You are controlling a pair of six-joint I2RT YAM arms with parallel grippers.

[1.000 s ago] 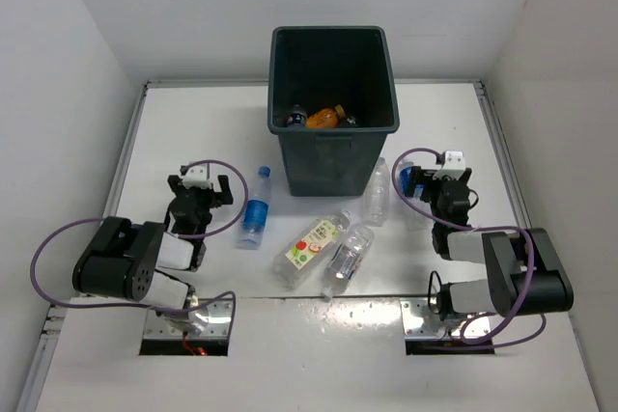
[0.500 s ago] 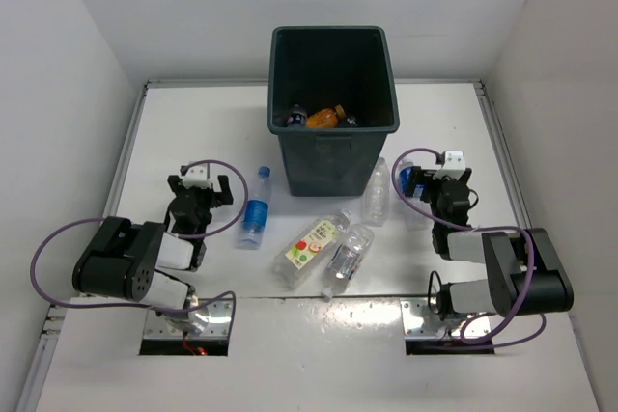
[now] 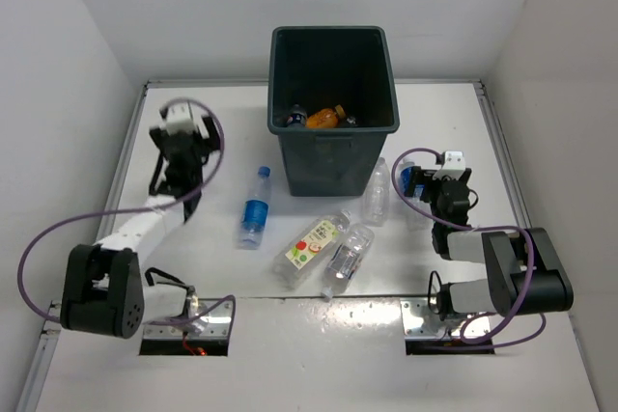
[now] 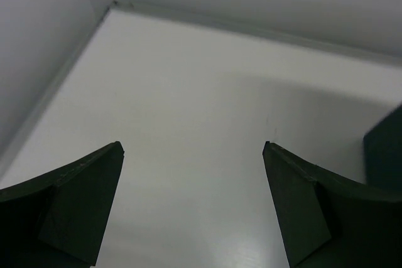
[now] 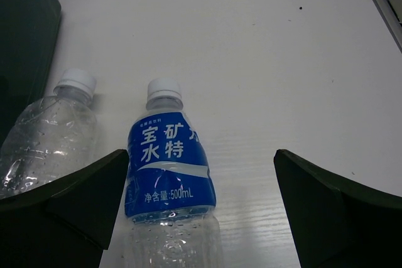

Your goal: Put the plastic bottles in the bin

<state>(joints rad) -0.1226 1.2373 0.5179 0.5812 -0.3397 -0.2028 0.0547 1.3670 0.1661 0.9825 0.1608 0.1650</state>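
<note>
The dark bin (image 3: pixel 333 113) stands at the table's back middle, with an orange bottle (image 3: pixel 323 119) and others inside. On the table lie a blue-labelled bottle (image 3: pixel 255 207), a fruit-label bottle (image 3: pixel 314 243) and two plain bottles (image 3: pixel 348 256) (image 3: pixel 378 192). My right gripper (image 3: pixel 432 183) is open and low. Another blue-labelled bottle (image 5: pixel 168 167) lies between its fingers, nearer the left one, with a plain bottle (image 5: pixel 50 130) left of it. My left gripper (image 3: pixel 185 137) is open and empty, raised left of the bin. Its wrist view shows only bare table between the fingers (image 4: pixel 75 199).
A raised rail (image 3: pixel 130 151) runs along the table's left edge and white walls close in on three sides. The bin's dark wall (image 4: pixel 384 149) shows at the right edge of the left wrist view. The bin's corner (image 5: pixel 25 36) stands beyond the plain bottle.
My left arm has risen from its folded pose near the base and stretched out toward the far left of the table. The right arm and the bottles have not moved.
</note>
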